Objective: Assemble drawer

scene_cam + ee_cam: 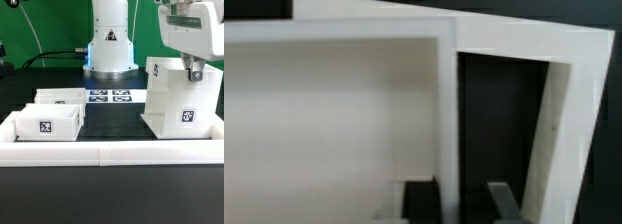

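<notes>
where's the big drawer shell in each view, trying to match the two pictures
Exterior view: the drawer shell stands upright at the exterior view's right, inside the white border blocks, under the gripper.
Wrist view: the shell fills most of the picture, seen close up, with a dark opening beside its wall.
Shared landmark: the shell's top edge at the shut fingers.

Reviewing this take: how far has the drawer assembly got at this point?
Early stage. Done: the shell stands upright at the exterior view's right, against the border blocks. In hand: the pincer is shut at the shell's top wall, apparently gripping it; the wrist view shows its fingers at that wall's edge. Left: both trays sit outside the shell at the exterior view's left, neither inserted.
</notes>
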`<state>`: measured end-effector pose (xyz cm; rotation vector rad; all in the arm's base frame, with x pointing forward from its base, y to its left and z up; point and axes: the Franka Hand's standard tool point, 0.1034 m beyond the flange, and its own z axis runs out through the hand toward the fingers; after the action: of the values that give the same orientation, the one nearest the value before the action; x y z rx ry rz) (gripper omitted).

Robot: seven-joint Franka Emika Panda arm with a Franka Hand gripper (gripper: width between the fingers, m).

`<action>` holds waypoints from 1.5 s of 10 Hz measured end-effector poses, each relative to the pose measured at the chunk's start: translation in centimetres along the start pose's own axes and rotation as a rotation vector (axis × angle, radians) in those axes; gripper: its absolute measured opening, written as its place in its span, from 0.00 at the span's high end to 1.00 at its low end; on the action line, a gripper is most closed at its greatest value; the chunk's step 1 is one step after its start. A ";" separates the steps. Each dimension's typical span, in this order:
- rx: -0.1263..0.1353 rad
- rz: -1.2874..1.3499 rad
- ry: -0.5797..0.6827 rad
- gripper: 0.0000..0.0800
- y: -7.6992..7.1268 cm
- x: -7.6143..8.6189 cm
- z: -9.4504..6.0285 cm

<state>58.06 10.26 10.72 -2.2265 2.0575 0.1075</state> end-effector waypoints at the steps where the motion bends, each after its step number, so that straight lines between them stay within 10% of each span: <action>1: 0.000 0.030 -0.003 0.95 0.0 0.0 0.0; 15: 0.092 0.057 -0.008 0.95 -6.5 -0.1 -0.1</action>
<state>64.53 10.81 11.03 -2.1115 2.0776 0.0261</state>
